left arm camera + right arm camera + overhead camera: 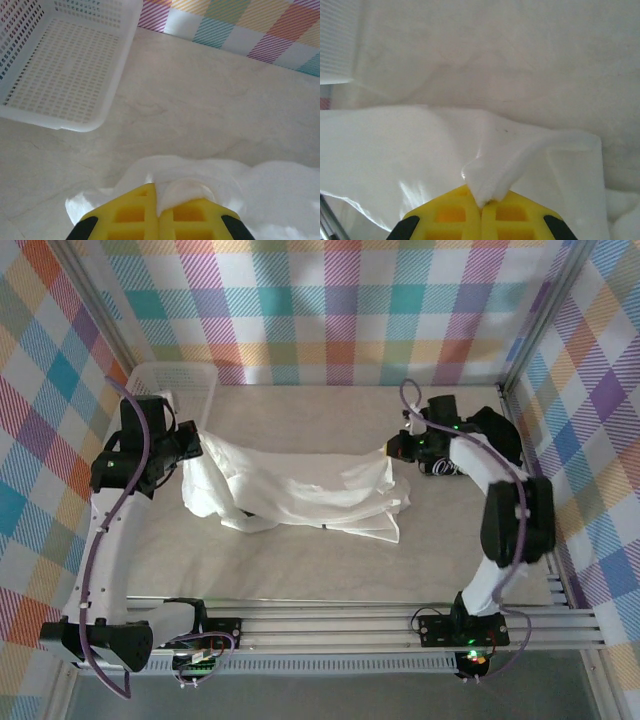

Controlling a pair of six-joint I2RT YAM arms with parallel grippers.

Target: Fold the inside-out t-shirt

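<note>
The inside-out t-shirt (300,490) lay strung across the middle of the table (300,575), lifted at its left and right ends and sagging between them. Its lower part was draped in loose folds on the surface toward the near side.

The left gripper (188,452) was closed on the shirt's left end. From its wrist view, the yellow fingers (130,216) met with a small bunched fold of white cloth pinched between their tips. The right gripper (402,447) was likewise closed on the right end, where the fingers (451,216) clamped a thick rolled edge that rose from between the tips and ran off to the right.

The cloth looked light, soft and entirely limp, so it would probably droop, crease and twist wherever it was unsupported. It did not look fragile. Thin single layers might slip from the smooth pads, so a hem, seam or gathered fold seemed the surer place to pinch.

A white basket (65,65) sat at the far left, apart from the shirt.
</note>
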